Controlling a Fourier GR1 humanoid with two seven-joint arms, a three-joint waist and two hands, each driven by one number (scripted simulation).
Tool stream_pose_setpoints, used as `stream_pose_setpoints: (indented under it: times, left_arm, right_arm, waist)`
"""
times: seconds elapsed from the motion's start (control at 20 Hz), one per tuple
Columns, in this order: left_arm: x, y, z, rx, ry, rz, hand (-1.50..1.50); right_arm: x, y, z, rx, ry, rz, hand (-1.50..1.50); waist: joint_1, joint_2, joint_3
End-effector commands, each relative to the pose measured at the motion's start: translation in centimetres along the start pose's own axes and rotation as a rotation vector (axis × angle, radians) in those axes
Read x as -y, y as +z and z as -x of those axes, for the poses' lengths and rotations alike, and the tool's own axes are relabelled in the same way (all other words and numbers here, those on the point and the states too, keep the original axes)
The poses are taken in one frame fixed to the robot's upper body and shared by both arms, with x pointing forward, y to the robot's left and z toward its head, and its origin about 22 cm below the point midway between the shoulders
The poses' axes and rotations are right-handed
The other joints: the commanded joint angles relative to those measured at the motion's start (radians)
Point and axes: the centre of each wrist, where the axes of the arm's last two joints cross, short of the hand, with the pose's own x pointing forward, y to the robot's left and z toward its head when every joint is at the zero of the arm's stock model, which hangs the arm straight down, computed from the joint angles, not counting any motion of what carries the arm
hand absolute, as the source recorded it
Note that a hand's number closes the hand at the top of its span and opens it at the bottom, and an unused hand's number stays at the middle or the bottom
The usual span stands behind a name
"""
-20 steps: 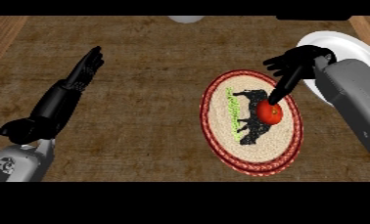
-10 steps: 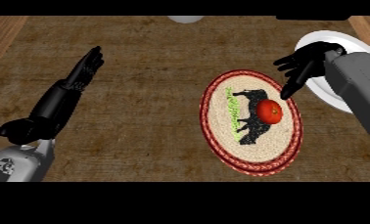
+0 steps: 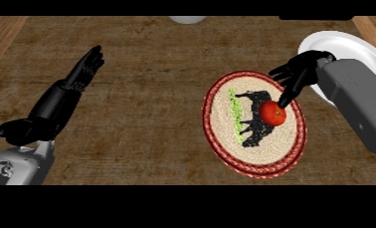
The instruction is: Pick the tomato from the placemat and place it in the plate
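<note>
A red tomato (image 3: 272, 113) lies on the right half of a round woven placemat (image 3: 253, 124) with a red rim and a black animal figure. My right hand (image 3: 295, 77) hovers just above and to the right of the tomato, fingers pointing left and only the thumb pointing down toward it, thumb tip close to its top. The white plate (image 3: 339, 53) sits at the right edge, partly hidden behind my right forearm. My left hand (image 3: 81, 75) rests open at the left, fingers straight, far from the placemat.
A pale round object (image 3: 187, 19) peeks in at the counter's far edge. The wooden counter (image 3: 154, 97) stretches between the two arms, with lighter wood trim at the upper corners.
My right hand drew back toward the plate, then came down again toward the tomato. The tomato and left hand stayed where they were.
</note>
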Motion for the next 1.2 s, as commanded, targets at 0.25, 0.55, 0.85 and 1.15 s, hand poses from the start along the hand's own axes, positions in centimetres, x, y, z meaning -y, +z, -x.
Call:
stream_pose_setpoints:
  times: [0.25, 0.55, 0.85, 1.15]
  left_arm:
    - [-0.2, 0.6, 1.8, -0.004, -0.003, -0.011, 0.00]
    - [-1.0, -0.6, -0.1, -0.004, -0.003, -0.018, 0.00]
    - [-0.4, 0.7, 0.1, 0.001, 0.007, -0.020, 0.00]
    - [0.2, 0.3, -0.5, 0.011, 0.008, -0.009, 0.00]
  right_arm:
    - [-3.6, -3.2, -1.0, -0.128, 0.116, -0.120, -1.50]
    - [-5.0, -5.6, -0.1, -0.136, 0.118, -0.160, -1.50]
    - [-5.6, -6.2, 1.3, -0.158, 0.131, -0.219, -1.50]
    - [-7.1, -7.3, 1.3, -0.173, 0.169, -0.225, -1.50]
  waist:
    - [-0.019, -0.006, -0.001]
    - [-0.010, -0.002, 0.000]
    - [-0.009, -0.006, -0.001]
    - [-0.006, -0.004, -0.001]
